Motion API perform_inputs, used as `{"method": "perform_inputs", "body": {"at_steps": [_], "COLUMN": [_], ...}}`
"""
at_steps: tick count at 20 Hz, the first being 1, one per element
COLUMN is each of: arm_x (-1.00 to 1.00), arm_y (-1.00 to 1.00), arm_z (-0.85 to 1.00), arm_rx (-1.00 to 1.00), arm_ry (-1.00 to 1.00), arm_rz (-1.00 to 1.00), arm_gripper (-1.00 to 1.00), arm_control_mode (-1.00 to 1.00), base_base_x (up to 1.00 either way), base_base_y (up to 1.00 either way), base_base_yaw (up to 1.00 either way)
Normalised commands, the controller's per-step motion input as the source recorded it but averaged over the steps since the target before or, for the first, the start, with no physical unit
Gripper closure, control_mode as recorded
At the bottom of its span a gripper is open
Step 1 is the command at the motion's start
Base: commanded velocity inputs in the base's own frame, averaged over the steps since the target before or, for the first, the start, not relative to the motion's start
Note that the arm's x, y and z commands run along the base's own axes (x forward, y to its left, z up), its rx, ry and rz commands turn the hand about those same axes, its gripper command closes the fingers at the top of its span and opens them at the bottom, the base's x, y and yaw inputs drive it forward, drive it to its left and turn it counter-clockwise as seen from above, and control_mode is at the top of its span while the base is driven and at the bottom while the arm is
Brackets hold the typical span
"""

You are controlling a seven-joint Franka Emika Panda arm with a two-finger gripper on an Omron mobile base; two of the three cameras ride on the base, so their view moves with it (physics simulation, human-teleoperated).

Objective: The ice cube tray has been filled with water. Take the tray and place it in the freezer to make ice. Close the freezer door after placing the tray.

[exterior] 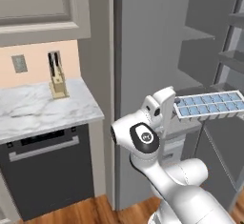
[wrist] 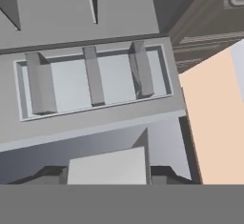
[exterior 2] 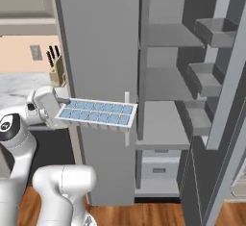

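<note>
A knife block (exterior: 58,82) with dark handles stands on the marble counter (exterior: 33,111) near its back edge, under a wall outlet (exterior: 19,63). A black dishwasher (exterior: 47,170) sits below the counter's front edge.

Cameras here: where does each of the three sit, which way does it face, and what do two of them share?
Left base view: behind the arm's left, facing the counter and open freezer; arm and gripper shut on the tray.
Right base view: behind the arm's right, facing the freezer shelves; arm at lower left.
Hand view: on the hand, facing grey freezer parts; what exactly is unclear.
Both base views share tray, freezer and knife block.
</note>
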Motion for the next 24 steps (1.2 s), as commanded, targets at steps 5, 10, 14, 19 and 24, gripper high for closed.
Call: {"method": "perform_inputs", "body": {"at_steps": [5,10,14,19,24], "arm_x": [0.0,0.0,0.0,0.0,0.0], "arm_y": [0.0,0.0,0.0,0.0,0.0], "arm_z": [0.0,0.0,0.0,0.0,0.0], "arm_rx": [0.0,0.0,0.0,0.0,0.0], "arm_ry": [0.0,0.0,0.0,0.0,0.0], "arm_rz": [0.0,0.0,0.0,0.0,0.0], "arm_gripper": [1.0,1.0,1.0,1.0,1.0], "arm_control_mode": [1.0,1.0,1.0,1.0,1.0], "base_base_x": [0.02,0.0,0.0,0.05,0.09], "base_base_y": [-0.49,-0.6,-0.57,-0.46,-0.41], "base_base_yaw": [0.29,0.3,0.31,0.32,0.35]}}
